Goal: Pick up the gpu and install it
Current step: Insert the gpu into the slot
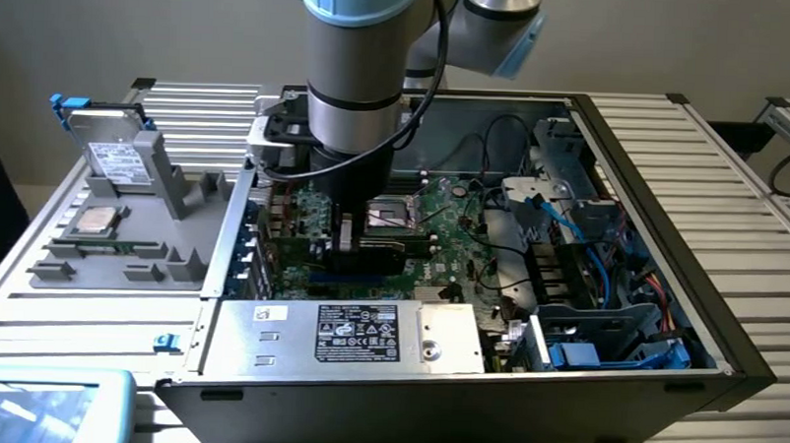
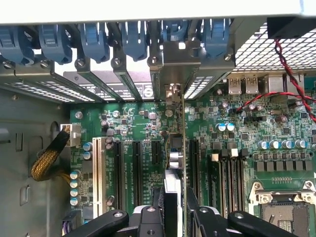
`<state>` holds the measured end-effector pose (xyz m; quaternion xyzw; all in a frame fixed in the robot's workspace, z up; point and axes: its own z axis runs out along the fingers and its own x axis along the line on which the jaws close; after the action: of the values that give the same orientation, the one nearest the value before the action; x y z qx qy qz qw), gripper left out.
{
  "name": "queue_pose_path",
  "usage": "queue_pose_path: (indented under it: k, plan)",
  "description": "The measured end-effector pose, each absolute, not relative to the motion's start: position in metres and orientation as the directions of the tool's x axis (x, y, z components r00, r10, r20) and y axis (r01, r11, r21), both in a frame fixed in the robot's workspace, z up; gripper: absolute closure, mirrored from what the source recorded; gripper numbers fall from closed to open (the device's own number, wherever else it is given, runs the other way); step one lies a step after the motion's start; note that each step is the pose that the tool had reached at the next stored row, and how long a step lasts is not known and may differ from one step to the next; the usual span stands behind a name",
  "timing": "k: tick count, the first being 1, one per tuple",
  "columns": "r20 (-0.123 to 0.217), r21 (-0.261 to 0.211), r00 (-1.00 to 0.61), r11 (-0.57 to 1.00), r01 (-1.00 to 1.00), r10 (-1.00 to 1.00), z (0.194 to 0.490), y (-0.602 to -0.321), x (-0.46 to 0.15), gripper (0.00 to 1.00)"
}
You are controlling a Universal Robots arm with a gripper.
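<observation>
Arm comes straight down into the open computer case (image 1: pixel 626 387), which lies on its side on the slatted metal desk (image 1: pixel 744 204). End effector (image 1: pixel 344 241) hangs over the middle of the motherboard (image 1: pixel 454 238).

Wrist view: end effector (image 2: pixel 175 197) is clamped on the gpu (image 2: pixel 178 153), one finger on each face. Card stands on edge, upright, and is seen edge-on as a thin line in the row of black expansion slots beside the white slot (image 2: pixel 96 168). Its metal bracket end reaches the rear wall of the case, under the row of blue slot latches (image 2: pixel 94 42). Cannot tell whether the card's lower edge is seated in a slot or just above it.

Exterior view, clock directions taken from the end effector:
- 2 o'clock, just beside: CPU socket (image 1: pixel 395 217).
- 3 o'clock, well apart: drive cage with blue cables (image 1: pixel 566 223).
- 6 o'clock, near: silver power supply (image 1: pixel 364 334) with a black label.
- 9 o'clock, outside the case: grey holder (image 1: pixel 131 242) carrying a labelled hard drive (image 1: pixel 114 158) propped upright.

Wrist view also shows red and black wires (image 2: pixel 291 64) running across the board near the rear ports, and a yellow braided cable (image 2: pixel 47 160) plugged in at the board's edge.
</observation>
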<state>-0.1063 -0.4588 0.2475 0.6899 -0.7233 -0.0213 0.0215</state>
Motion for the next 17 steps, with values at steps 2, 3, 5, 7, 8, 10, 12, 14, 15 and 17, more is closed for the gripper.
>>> queue_pose_path:
  k: [2,3,5,7,8,10,12,14,15,17]
  plan:
    - [0.002,0.06,-0.047,0.047,-0.997,-0.999,0.2471,-0.4587,-0.1063,0.72]
    - [0.002,0.06,-0.047,0.047,-0.997,-0.999,0.2469,-0.4587,-0.1064,0.72]
    - [0.001,0.06,-0.047,0.047,-0.997,-0.999,0.2462,-0.4586,-0.1065,0.72]
    - [0.002,0.06,-0.047,0.047,-0.997,-0.999,0.2462,-0.4587,-0.1065,0.72]
    - [0.001,0.06,-0.047,0.047,-0.997,-0.999,0.2462,-0.4587,-0.1065,0.72]
    - [0.002,0.06,-0.047,0.047,-0.997,-0.999,0.2462,-0.4587,-0.1066,0.72]
    - [0.002,0.06,-0.047,0.047,-0.997,-0.999,0.2462,-0.4586,-0.1066,0.72]
    - [0.002,0.06,-0.047,0.047,-0.997,-0.999,0.246,-0.4576,-0.107,0.72]
    - [0.002,0.06,-0.047,0.047,-0.997,-0.999,0.246,-0.4574,-0.1072,0.72]
    - [0.002,0.06,-0.047,0.047,-0.997,-0.999,0.246,-0.4574,-0.1072,0.72]
